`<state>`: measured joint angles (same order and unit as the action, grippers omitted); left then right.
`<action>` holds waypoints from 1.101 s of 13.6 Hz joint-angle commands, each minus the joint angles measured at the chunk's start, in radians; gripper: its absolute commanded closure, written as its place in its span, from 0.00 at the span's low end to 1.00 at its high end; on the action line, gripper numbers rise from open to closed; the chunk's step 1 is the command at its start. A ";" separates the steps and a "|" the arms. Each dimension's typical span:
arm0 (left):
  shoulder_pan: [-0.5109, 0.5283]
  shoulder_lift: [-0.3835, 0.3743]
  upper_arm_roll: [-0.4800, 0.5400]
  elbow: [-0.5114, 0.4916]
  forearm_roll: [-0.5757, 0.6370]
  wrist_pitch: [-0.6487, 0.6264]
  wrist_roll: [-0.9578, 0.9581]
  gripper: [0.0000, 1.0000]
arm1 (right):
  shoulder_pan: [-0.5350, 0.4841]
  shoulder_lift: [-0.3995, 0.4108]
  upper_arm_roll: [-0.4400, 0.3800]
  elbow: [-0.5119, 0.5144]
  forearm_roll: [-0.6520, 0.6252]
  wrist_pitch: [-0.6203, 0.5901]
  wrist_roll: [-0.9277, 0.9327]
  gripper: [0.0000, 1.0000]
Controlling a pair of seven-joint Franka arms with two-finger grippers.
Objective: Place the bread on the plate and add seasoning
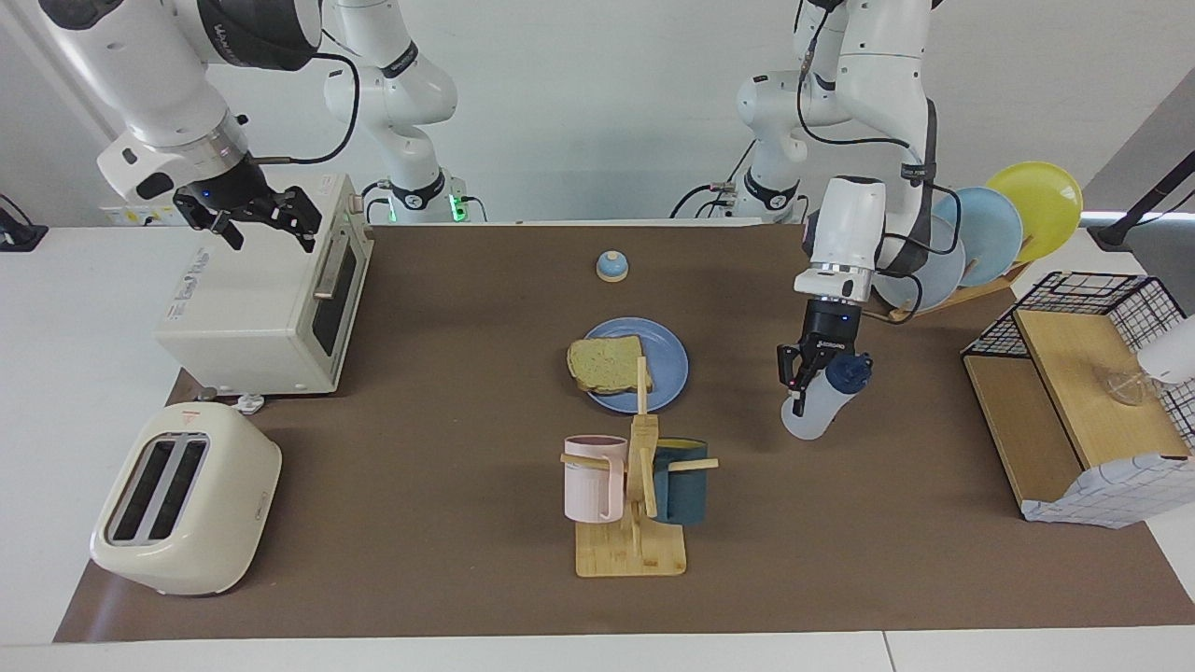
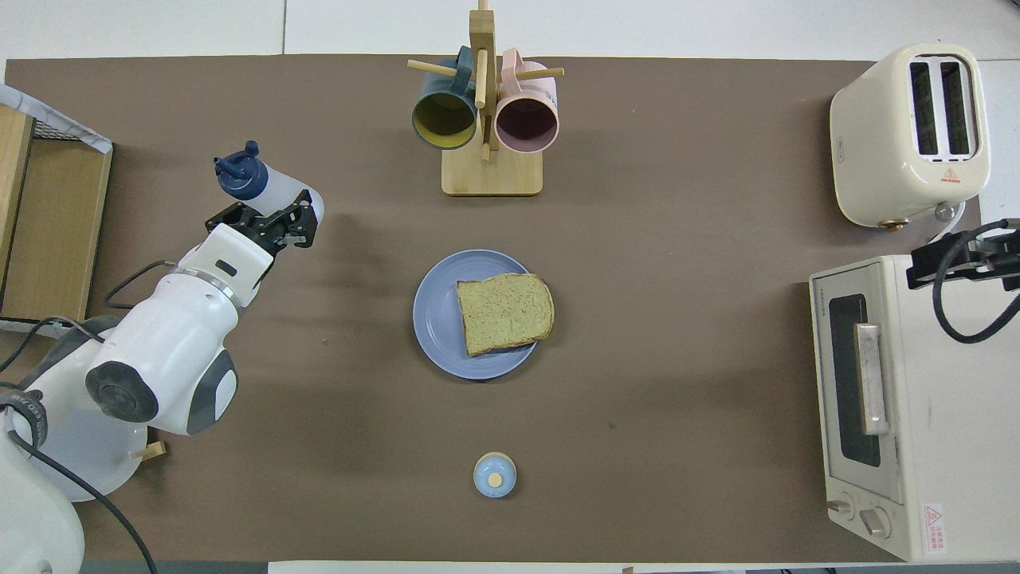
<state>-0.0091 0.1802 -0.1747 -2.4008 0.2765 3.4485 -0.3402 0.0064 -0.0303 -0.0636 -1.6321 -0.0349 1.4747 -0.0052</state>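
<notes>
The bread lies flat on the blue plate in the middle of the brown mat. My left gripper is shut on the seasoning, a pale bottle with a navy cap. It hangs tilted above the mat, beside the plate toward the left arm's end, and is apart from the plate. My right gripper waits open and holding nothing above the toaster oven.
A mug tree with a pink and a dark teal mug stands farther from the robots than the plate. A small bell sits nearer to them. A cream toaster, a plate rack and a wire shelf line the table's ends.
</notes>
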 commanded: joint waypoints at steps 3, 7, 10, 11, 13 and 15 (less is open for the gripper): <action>0.004 0.039 0.001 -0.011 -0.003 0.052 0.092 1.00 | -0.002 -0.019 -0.002 -0.022 -0.010 -0.004 -0.030 0.00; 0.003 0.081 0.003 -0.009 -0.003 0.054 0.148 1.00 | -0.002 -0.019 -0.002 -0.020 -0.010 -0.004 -0.029 0.00; 0.008 0.090 0.003 -0.009 -0.003 0.052 0.173 1.00 | -0.002 -0.019 -0.001 -0.022 -0.010 -0.004 -0.029 0.00; 0.006 0.094 0.003 -0.009 -0.003 0.054 0.176 1.00 | -0.002 -0.019 -0.002 -0.022 -0.010 -0.004 -0.029 0.00; 0.006 0.108 0.003 -0.009 -0.003 0.052 0.176 1.00 | -0.002 -0.019 -0.001 -0.022 -0.010 -0.004 -0.029 0.00; 0.008 0.108 0.003 -0.009 -0.003 0.054 0.178 1.00 | -0.002 -0.019 -0.002 -0.022 -0.010 -0.004 -0.029 0.00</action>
<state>-0.0083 0.2818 -0.1740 -2.4029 0.2765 3.4741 -0.1870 0.0064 -0.0303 -0.0636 -1.6323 -0.0349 1.4747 -0.0052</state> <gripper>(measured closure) 0.515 0.000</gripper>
